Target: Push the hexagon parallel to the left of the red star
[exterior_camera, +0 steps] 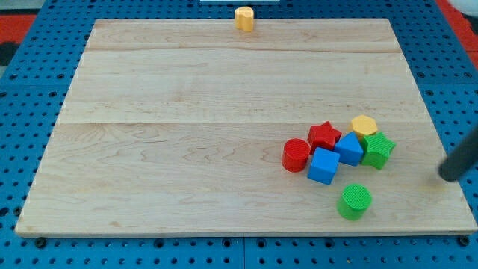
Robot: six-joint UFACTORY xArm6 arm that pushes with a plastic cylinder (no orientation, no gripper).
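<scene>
The desk (187,134) carries a cluster at the view's right: yellow hexagon (364,125) up-right of the red star (324,135), apart from it. My tool, a bare rod holding nothing, has my tip (447,177) right of the cluster.

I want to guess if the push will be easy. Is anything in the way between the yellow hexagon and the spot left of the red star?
Yes. The yellow hexagon sits right of the red star, so the star itself blocks the straight path. The red cylinder sits just below-left of the star. My tip is off to the right.
</scene>
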